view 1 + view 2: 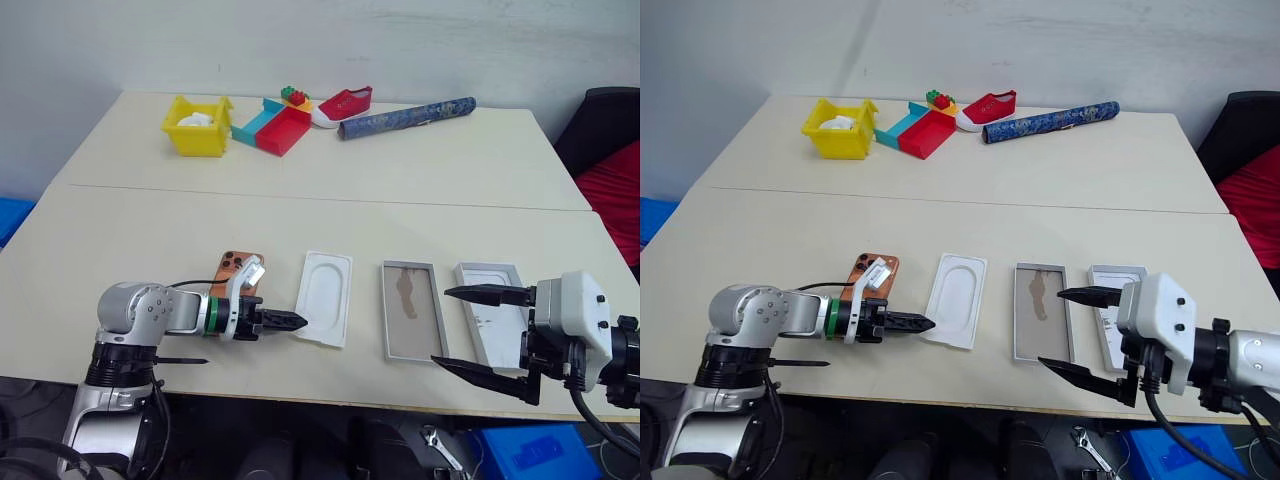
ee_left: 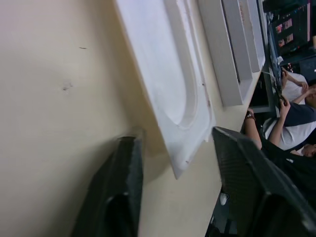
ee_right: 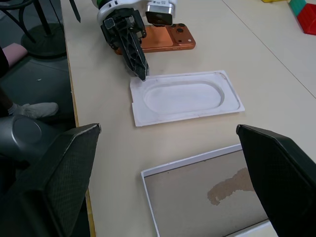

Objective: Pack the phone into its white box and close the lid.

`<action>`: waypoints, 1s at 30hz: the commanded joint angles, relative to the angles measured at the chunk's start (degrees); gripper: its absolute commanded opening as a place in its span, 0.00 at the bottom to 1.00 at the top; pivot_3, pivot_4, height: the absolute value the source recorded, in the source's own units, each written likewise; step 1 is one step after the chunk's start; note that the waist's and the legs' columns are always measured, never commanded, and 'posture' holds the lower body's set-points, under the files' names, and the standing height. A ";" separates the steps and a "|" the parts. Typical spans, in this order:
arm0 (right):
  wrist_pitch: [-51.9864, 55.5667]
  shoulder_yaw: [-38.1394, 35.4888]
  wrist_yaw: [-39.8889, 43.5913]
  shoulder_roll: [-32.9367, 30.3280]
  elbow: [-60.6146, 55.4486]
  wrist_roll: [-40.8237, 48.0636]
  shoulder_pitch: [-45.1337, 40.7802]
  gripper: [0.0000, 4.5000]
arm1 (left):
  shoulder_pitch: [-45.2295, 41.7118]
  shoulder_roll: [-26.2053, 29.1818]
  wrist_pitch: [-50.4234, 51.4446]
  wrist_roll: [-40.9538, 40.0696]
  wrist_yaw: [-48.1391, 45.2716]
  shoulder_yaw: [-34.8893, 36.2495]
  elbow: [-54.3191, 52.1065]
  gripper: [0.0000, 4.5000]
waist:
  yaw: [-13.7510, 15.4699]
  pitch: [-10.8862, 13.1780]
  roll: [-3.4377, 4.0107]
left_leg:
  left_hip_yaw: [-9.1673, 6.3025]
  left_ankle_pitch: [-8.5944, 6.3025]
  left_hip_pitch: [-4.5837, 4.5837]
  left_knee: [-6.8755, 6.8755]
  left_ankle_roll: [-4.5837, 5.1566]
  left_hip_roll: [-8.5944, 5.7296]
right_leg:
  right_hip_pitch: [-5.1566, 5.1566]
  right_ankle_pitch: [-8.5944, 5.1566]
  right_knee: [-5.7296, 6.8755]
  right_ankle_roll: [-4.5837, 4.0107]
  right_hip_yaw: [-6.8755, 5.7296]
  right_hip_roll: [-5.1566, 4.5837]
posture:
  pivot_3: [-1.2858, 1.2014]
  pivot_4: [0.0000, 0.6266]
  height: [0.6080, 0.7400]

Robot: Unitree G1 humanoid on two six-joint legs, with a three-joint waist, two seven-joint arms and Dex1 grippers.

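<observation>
The orange phone (image 1: pixel 236 268) lies flat on the table, its camera block at the far end, partly hidden by my left wrist. My left gripper (image 1: pixel 292 321) points right at the near left corner of a white moulded insert (image 1: pixel 326 297). That corner sits between its fingers (image 2: pixel 118 197), which stand narrowly apart and do not clamp it. To the right of the insert lies the white box (image 1: pixel 420 325) with its grey-brown floor, then the all-white lid (image 1: pixel 495 330). My right gripper (image 1: pixel 440 326) hangs wide open over the near ends of box and lid, holding nothing.
At the table's far side stand a yellow bin (image 1: pixel 198 125), red and teal trays (image 1: pixel 272 125), toy bricks (image 1: pixel 293 96), a red shoe (image 1: pixel 345 103) and a blue roll (image 1: pixel 405 117). A black and red chair (image 1: pixel 610 170) is at the right. Seated people (image 2: pixel 291 113) are off the table's near edge.
</observation>
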 commanded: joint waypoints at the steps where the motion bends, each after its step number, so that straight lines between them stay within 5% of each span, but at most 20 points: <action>1: -1.55 -1.49 -0.01 0.30 -1.35 -0.02 -0.22 1.00 | 0.88 -1.46 1.67 0.68 1.19 -0.60 0.68 0.18 | 0.00 -0.04 0.07 | -0.02 0.00 0.00 0.00 -0.01 0.00 | 0.01 0.00 -0.01 0.00 -0.03 0.00 | 0.52 0.24 1.00; 4: -2.04 -0.71 0.12 0.30 -1.44 -0.29 -0.30 1.00 | 0.89 -1.47 2.35 0.54 1.13 -0.14 0.24 0.00 | -0.29 -0.06 0.11 | -0.02 -0.01 0.03 0.00 -0.01 0.01 | 0.03 0.00 0.00 0.00 -0.04 -0.01 | 0.52 0.24 1.00; 12: -2.92 0.08 0.59 0.41 -0.95 -0.81 -0.17 1.00 | 0.02 -1.30 4.50 -1.57 1.11 3.17 -0.05 0.00 | -1.79 -0.03 0.09 | -0.19 -0.03 0.02 -0.04 -0.06 0.10 | -0.02 -0.04 0.14 -0.03 -0.27 0.05 | 0.52 0.24 1.00; 22: -5.98 2.57 2.48 0.97 -0.89 -5.84 3.44 1.00 | -4.37 4.91 4.50 -19.11 5.55 2.70 3.18 0.00 | -1.73 0.07 -0.06 | -0.37 0.07 -0.27 -0.04 -0.31 0.11 | -0.22 -0.05 0.06 -0.06 -0.42 0.04 | 0.52 0.24 1.00; 30: -13.58 20.38 3.25 0.58 6.03 -20.19 0.61 1.00 | -6.70 8.05 4.50 -32.50 10.64 1.06 7.03 0.00 | -1.76 0.05 -0.16 | -0.39 0.22 -0.81 0.01 -0.56 0.03 | -0.85 -0.05 0.18 -0.06 -0.43 0.02 | 0.52 0.24 1.00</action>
